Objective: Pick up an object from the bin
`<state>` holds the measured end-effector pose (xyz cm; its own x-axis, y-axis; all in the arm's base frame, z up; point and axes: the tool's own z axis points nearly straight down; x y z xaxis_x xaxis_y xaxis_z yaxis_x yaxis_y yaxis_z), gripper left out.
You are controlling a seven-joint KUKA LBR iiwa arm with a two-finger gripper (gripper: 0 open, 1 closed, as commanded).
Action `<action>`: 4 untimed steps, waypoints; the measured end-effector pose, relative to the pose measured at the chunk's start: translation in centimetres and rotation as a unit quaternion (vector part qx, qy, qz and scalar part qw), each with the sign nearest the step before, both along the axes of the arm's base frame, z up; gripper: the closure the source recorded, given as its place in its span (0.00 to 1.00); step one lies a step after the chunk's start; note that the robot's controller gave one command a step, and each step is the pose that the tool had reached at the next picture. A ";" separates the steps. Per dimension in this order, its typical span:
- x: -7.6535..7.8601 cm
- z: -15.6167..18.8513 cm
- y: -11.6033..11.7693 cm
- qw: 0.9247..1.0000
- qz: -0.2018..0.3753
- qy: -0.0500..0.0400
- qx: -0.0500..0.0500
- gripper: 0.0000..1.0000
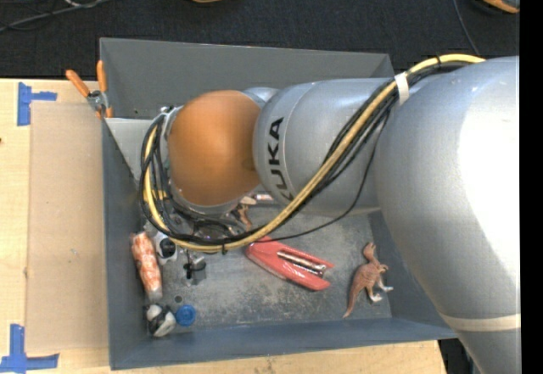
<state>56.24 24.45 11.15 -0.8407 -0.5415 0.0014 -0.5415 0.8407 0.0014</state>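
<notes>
My gripper (194, 267) hangs low over the bin's left side, mostly hidden under the arm's wrist. Just to its left lies an orange and pink patterned stick (146, 265), lengthwise along the left wall. A flat red tool with a metal clip (288, 265) lies on the floor to the gripper's right. Below the gripper, in the front left corner, sit a small blue cap (185, 314) and a little black and white thing (159, 321). Nothing shows in the gripper's grasp.
A brown toy dinosaur (366, 280) lies near the front right wall. A small brownish thing (246, 213) peeks out under the arm. The arm and its cables cover the bin's middle and back. Bare floor lies along the front between cap and dinosaur.
</notes>
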 end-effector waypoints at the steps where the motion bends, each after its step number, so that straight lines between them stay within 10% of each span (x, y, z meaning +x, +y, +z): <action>1: 3.4 -0.8 -1.3 0.975 0.221 -0.004 0.001 0.00; 2: 5.2 -4.0 0.2 0.930 0.367 -0.004 0.002 0.00; 3: 1.6 -4.1 0.3 0.873 0.487 -0.005 0.002 1.00; 4: 1.6 -4.1 0.3 0.873 0.487 -0.005 0.002 1.00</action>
